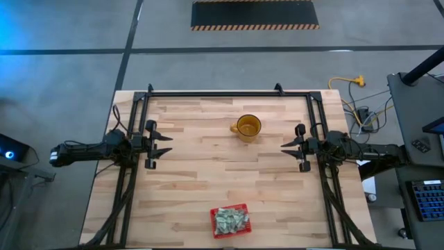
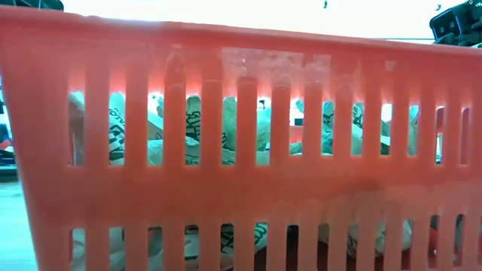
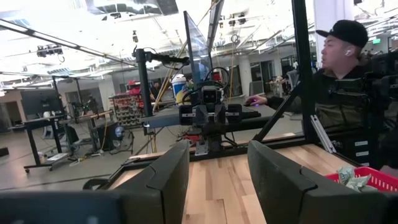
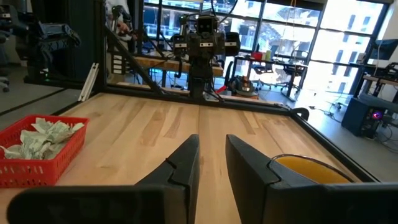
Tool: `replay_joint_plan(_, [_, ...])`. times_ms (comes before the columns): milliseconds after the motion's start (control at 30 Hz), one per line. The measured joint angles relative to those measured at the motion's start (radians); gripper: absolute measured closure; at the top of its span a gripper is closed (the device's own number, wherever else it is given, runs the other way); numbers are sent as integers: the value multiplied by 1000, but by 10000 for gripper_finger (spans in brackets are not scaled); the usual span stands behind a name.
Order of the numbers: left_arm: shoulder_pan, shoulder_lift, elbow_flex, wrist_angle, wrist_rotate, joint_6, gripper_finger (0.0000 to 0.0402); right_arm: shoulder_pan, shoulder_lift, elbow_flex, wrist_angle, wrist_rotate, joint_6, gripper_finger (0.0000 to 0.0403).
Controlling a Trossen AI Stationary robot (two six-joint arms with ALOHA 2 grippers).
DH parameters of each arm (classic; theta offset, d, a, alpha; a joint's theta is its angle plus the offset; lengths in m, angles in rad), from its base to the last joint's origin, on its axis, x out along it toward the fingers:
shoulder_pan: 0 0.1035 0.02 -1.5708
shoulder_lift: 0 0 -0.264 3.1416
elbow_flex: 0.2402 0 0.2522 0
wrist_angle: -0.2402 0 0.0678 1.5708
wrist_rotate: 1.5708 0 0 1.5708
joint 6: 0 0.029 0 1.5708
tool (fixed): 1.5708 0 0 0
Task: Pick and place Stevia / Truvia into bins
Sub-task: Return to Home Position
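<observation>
The red mesh basket [image 1: 229, 221] stands on the table near its near edge and is piled with pale green and white Stevia packets [image 1: 230, 219]. It fills the low view [image 2: 241, 188], with packets [image 2: 188, 128] showing through its slots. The left wrist view shows the basket [image 3: 372, 178], and so does the right wrist view [image 4: 37, 149]. My left gripper [image 1: 166, 144] is open at the table's left side, and my right gripper [image 1: 286, 146] is open at the right side. Both hover far from the basket and hold nothing.
A translucent yellow-amber mug [image 1: 247, 127] stands right of centre, toward the far edge, between the grippers and nearer the right one [image 4: 308, 168]. A black frame [image 1: 229, 92] runs along the far edge and down both sides. A person in a cap [image 3: 339, 81] sits beyond the table.
</observation>
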Motion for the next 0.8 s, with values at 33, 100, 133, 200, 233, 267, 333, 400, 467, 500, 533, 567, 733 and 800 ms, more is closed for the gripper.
replay_joint_plan(33, [0,-1,0,0,0,0,253,0,0,0,0,0,0,334])
replay_joint_plan(100, [0,-1,0,0,0,0,253,0,0,0,0,0,0,332])
replay_joint_plan(133, [0,-1,0,-1,0,0,253,0,0,0,0,0,0,330])
replay_joint_plan(200, [0,0,0,0,0,0,253,0,0,0,0,0,0,328])
replay_joint_plan(233, [0,1,0,-1,0,0,253,0,0,0,0,0,0,326])
replay_joint_plan(267, [0,1,0,-3,0,0,253,0,0,0,0,0,0,325])
replay_joint_plan(333, [0,1,0,-3,0,0,253,0,0,0,0,0,0,323])
replay_joint_plan(400, [0,0,0,-3,0,0,253,0,0,0,0,0,0,321])
replay_joint_plan(467, [0,-1,0,-2,0,0,253,0,0,0,0,0,0,319])
replay_joint_plan(500, [0,0,0,-2,0,0,253,0,0,0,0,0,0,318])
replay_joint_plan(533, [0,1,0,-2,0,0,253,0,0,0,0,0,0,318])
replay_joint_plan(567, [0,1,0,-3,0,0,253,0,0,0,0,0,0,318])
replay_joint_plan(733, [0,1,0,-2,0,0,253,0,0,0,0,0,0,327])
replay_joint_plan(800, [0,1,0,1,0,0,253,0,0,0,0,0,0,330])
